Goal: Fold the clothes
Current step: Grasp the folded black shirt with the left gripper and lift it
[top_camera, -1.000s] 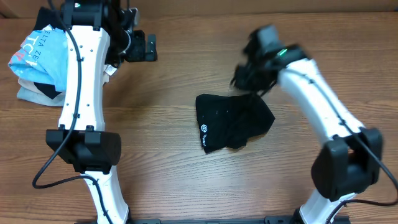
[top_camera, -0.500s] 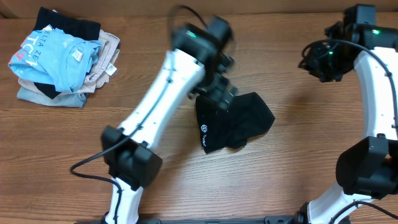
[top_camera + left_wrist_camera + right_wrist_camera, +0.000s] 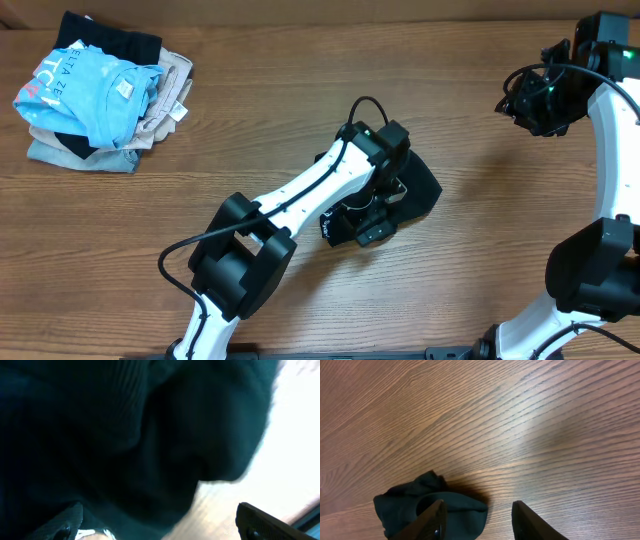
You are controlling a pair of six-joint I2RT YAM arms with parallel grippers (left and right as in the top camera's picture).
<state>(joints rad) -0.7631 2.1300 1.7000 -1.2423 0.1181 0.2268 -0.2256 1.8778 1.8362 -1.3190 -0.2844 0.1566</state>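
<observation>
Both left gripper (image 3: 159, 516) fingers (image 3: 255, 519) apart on the black shirt (image 3: 150, 425), wrist view only.

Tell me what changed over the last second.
The left hand swung from beside the clothes pile at far left to the centre and now sits open, low over the black shirt. The right hand withdrew from the shirt to the far right corner, also open. No grip is visible now. The shirt and the pile stayed put.

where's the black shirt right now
In the overhead view the black shirt lies bunched near the middle of the table, directly under the left hand, well away from the clothes pile in the far-left corner.
</observation>
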